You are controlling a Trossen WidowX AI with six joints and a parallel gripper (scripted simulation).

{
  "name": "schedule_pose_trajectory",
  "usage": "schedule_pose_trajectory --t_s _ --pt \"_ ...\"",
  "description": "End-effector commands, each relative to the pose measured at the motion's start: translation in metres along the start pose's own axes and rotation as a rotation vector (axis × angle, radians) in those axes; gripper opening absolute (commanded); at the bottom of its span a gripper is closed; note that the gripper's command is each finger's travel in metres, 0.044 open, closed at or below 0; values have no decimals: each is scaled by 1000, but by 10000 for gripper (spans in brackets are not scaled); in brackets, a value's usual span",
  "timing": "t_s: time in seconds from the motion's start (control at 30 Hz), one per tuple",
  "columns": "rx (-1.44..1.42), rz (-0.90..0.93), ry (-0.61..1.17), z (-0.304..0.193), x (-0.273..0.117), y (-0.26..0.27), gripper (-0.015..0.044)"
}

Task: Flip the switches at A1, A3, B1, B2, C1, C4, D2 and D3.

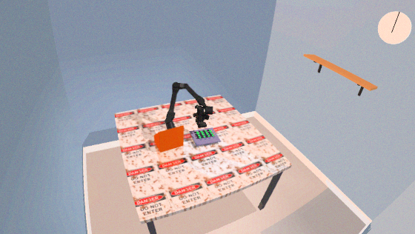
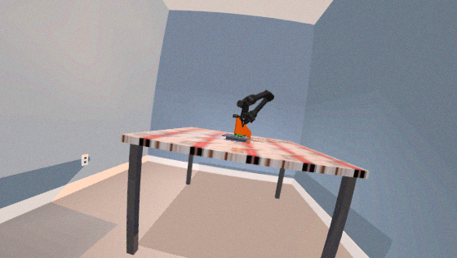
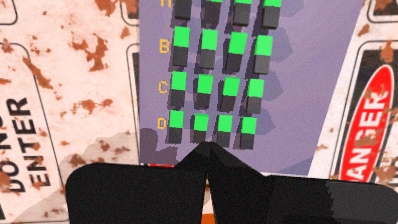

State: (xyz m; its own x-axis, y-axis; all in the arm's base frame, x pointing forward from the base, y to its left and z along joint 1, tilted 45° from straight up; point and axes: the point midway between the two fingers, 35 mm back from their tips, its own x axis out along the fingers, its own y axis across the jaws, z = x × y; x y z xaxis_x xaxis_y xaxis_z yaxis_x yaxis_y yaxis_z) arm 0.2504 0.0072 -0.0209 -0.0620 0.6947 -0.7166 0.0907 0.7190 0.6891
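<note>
The purple switch panel (image 1: 201,143) (image 2: 229,135) (image 3: 300,100) lies on the table. Its switches have a green far half and a dark near half. In the wrist view, rows B, C and D show whole, while row A is cut by the top edge. The near halves of B1 (image 3: 180,56), B2 (image 3: 205,58), B4 (image 3: 261,64) and C4 (image 3: 253,104) look lighter grey than that of B3 (image 3: 233,59). The exact tilt of most switches is hard to tell. My gripper (image 1: 201,125) (image 2: 243,125) (image 3: 207,148) is shut and empty, above the panel, its tips seen just nearer than row D.
An orange block (image 1: 170,139) (image 2: 239,128) stands on the table (image 1: 237,159) (image 2: 212,144) beside the panel; a sliver of orange shows at the bottom of the wrist view. A wall shelf (image 1: 341,72) is far off to the side.
</note>
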Motion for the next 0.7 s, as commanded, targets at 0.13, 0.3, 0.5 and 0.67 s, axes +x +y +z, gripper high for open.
schedule_pose_trajectory --t_s 0.13,0.3,0.5,0.67 --pt "8 4 21 -2 35 3 0" --pt "8 5 21 -2 43 3 0" --pt "8 5 21 -2 48 3 0" --pt "8 5 21 -2 56 3 0"
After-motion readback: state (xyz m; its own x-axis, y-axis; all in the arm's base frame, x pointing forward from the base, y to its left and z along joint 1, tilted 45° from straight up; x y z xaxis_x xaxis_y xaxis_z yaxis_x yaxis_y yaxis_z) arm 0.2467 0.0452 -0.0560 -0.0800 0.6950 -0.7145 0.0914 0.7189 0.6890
